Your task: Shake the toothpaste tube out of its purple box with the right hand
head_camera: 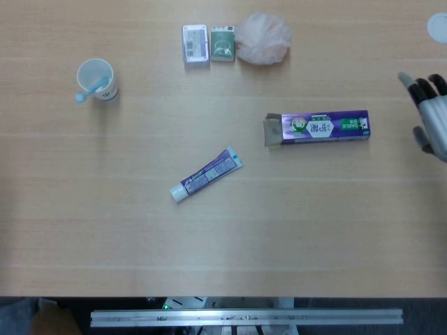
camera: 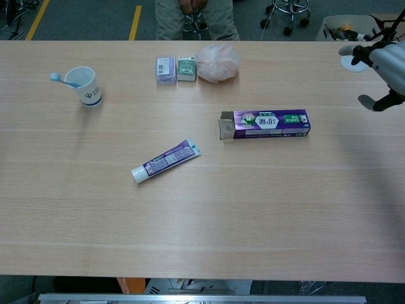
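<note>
The purple box (head_camera: 318, 128) (camera: 266, 123) is lying flat on the table (head_camera: 223, 230) (camera: 209, 215), a bit right of the middle. Its flap end is standing open and pointing toward the left edge. Nothing is touching it. The toothpaste tube (head_camera: 206, 174) (camera: 166, 160) is lying out on the table, left of the box and nearer the front edge, well apart from it. It is sitting slanted, with its white cap toward the front left corner.

The right hand (head_camera: 433, 115) (camera: 378, 63) is hanging by the right edge of the table, apart from the box. It is holding nothing, and its fingers are spread out. The left hand is not showing in either view.

Near the back edge, two small packets (head_camera: 209, 44) (camera: 176, 68) are sitting side by side, with a pink puffy sponge (head_camera: 262, 38) (camera: 217, 62) just beside them. Toward the back left corner, a white cup (head_camera: 96, 79) (camera: 84, 85) is holding a blue toothbrush (head_camera: 89, 91) (camera: 61, 79). A small white lid (head_camera: 438, 26) (camera: 353, 62) is lying at the back right corner.
</note>
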`<state>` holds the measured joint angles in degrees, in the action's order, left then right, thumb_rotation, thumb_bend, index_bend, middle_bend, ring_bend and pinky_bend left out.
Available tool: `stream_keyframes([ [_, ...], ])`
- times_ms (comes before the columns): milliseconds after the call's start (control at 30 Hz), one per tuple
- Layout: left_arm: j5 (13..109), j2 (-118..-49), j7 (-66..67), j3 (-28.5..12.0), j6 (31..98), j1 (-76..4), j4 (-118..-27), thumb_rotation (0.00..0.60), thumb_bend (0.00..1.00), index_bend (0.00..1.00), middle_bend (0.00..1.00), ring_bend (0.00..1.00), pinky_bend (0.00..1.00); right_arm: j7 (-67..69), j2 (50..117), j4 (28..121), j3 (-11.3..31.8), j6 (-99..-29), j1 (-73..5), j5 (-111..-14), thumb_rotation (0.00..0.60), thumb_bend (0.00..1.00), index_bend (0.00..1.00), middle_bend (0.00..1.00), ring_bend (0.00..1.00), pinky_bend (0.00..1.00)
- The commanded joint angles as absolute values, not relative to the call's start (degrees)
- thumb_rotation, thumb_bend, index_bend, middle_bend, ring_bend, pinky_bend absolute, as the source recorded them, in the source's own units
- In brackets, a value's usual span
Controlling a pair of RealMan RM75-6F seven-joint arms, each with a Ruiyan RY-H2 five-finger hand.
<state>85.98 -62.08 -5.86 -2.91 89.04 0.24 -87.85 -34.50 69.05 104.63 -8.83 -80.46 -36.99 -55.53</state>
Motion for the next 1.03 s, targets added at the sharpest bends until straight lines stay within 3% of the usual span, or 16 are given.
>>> stream_keyframes([
  [33,86.02,-62.14,-5.48,-3.17,88.99,-0.08,-88.03,0.6,0.33,0.23,0.22,0.18,0.19,-31.61,67.58,105.47,-10.38,-87.35,-30.48,-62.91,0.6,0.33,0.15,0.26,0.17,0.37],
  [433,85.63,-62.85,-4.31,-3.64,90.06,-0.12,-88.5,0.6,0.33,0.23,0.22,0.18,0.19,-19.67,71.48,94.45,-9.97,-99.79,-17.89,-79.82,0.6,0.33,0.31,0.33,0.26,0.38],
  [1033,85.17,-63.05,-4.82,-3.46,89.97,-0.04,-87.9,0.6,0.33,0.23,0.22,0.18,0.19,-23.95,68.7,99.71,-5.77,-92.59,-13.56,-78.93,0.6,0.33,0.32,0.33,0.27,0.38],
])
